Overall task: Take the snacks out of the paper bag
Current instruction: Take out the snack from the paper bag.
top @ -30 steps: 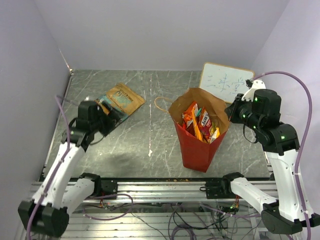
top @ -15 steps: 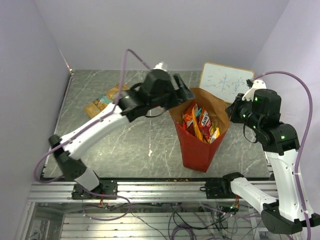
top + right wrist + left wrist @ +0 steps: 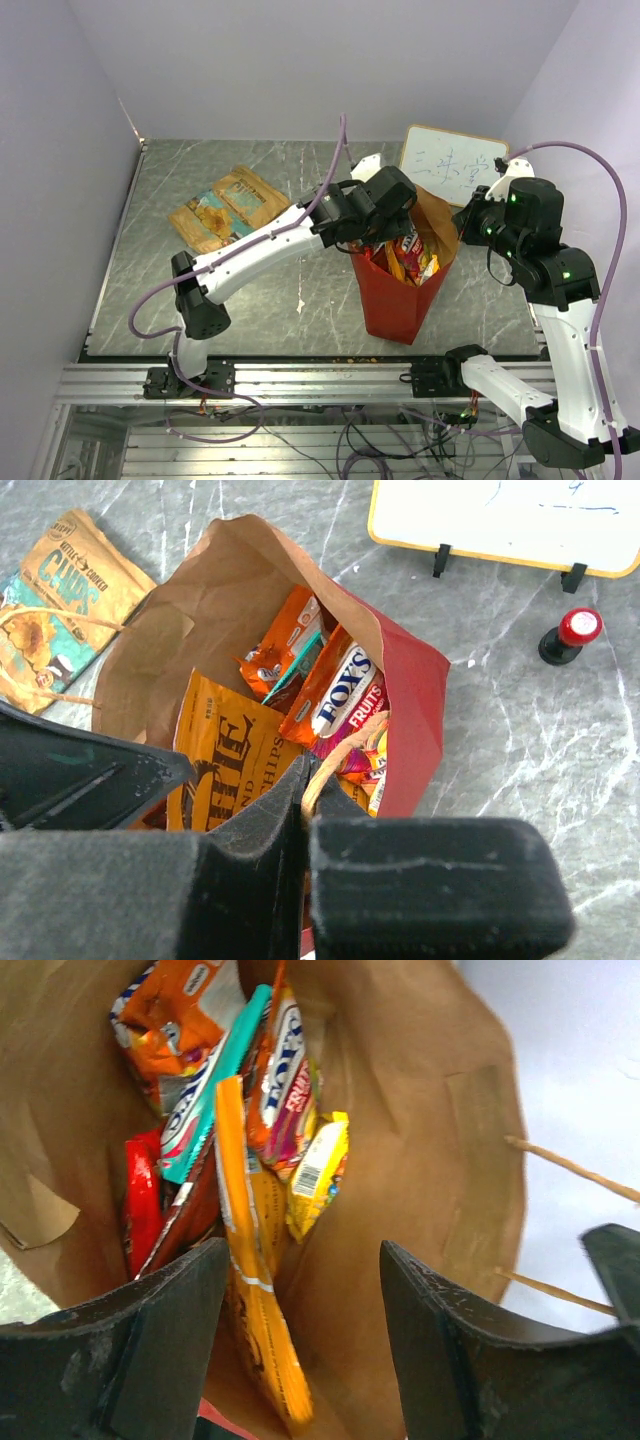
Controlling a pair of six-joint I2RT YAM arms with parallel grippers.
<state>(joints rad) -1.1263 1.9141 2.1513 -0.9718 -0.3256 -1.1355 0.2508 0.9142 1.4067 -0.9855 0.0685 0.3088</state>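
The red paper bag stands upright right of centre, its brown mouth open. My left gripper reaches down into that mouth. In the left wrist view it is open, with a long orange-yellow packet standing between its fingers, untouched. Around that packet lie other snacks: a teal packet, a Fox's packet and a red packet. My right gripper is shut on the bag's cord handle at the right rim. A tan flat pack lies on the table at the left.
A white writing board stands behind the bag at the back right, with a small red-capped object in front of it. Purple walls close in the table on three sides. A loose cord handle hangs off the bag's left side.
My left arm swung from the tan pack at the far left across to the bag and rose to its mouth, its fingers narrowing a little. The right gripper stayed put.
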